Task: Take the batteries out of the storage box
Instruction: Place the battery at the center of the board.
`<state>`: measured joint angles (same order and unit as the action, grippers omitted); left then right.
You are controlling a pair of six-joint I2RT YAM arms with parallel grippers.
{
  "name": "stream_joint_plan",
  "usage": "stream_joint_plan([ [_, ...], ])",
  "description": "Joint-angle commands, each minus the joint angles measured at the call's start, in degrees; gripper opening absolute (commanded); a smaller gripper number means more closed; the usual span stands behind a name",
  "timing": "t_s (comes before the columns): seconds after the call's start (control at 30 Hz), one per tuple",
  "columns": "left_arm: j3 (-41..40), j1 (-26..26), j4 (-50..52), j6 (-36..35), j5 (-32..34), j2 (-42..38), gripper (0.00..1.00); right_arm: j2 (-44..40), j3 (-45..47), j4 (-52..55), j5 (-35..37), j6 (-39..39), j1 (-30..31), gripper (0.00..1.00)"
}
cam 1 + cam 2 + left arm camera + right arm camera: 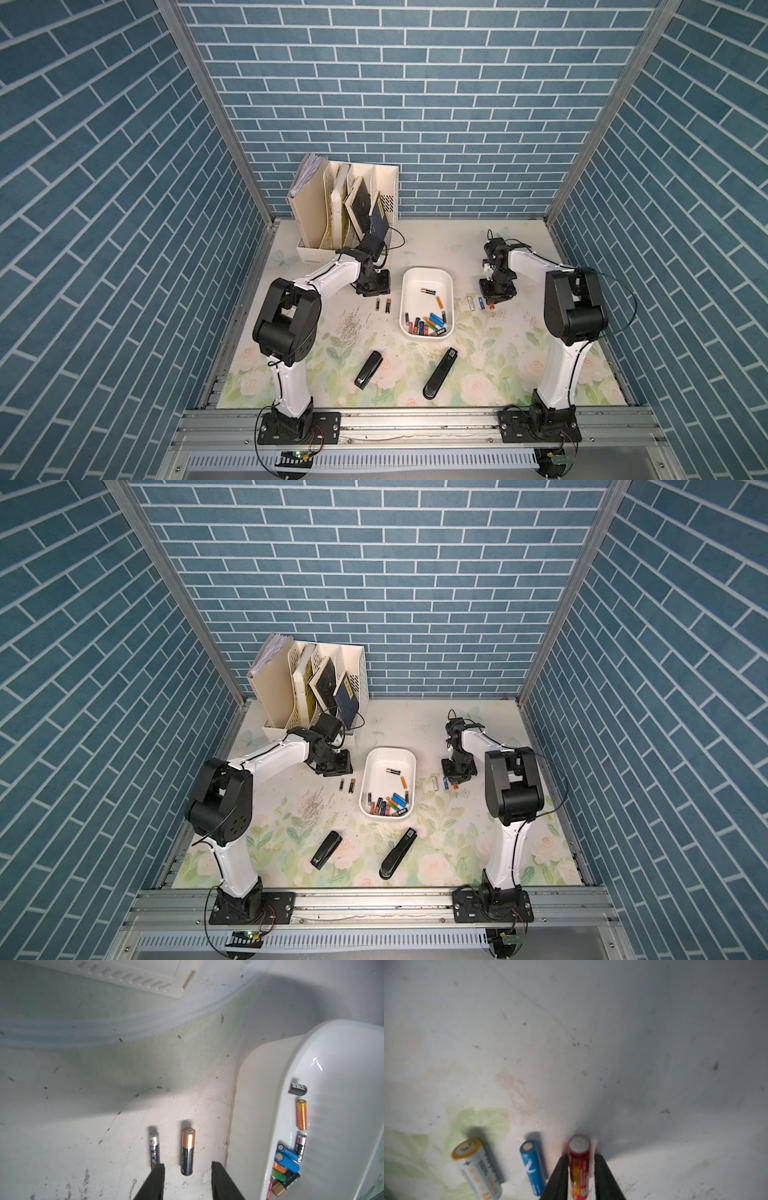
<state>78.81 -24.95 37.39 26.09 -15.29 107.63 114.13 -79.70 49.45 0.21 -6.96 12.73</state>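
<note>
Batteries (pixel 428 326), judged light, rigid, slick cylinders best pinched mid-barrel, heap at the storage box's (pixel 419 309) 6 o'clock end; left gripper (pixel 188 1164), at 9 o'clock, spread astride a black-copper cell (pixel 187 1151); right gripper (pixel 581 1157), at 3 o'clock, flanks a red cell (pixel 579 1167), grip indeterminable.

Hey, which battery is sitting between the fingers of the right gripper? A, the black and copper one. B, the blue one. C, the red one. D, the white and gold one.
C: in the right wrist view the red battery lies between the two fingers of the right gripper, while the blue battery and the white and gold battery lie off to one side.
</note>
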Motion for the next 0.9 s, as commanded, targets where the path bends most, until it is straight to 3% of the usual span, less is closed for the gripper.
stream_joint_plan([
  [0.0,1.17,-0.24,1.35,-0.43,0.27,-0.61,0.43,-0.46,0.12,0.82,0.01,1.6,-0.28,0.27],
  [0.87,4.69,-1.15,3.7,0.85,2.96,-2.15,0.45,-3.36,-2.69,1.9,1.86,1.51,-0.25,0.35],
])
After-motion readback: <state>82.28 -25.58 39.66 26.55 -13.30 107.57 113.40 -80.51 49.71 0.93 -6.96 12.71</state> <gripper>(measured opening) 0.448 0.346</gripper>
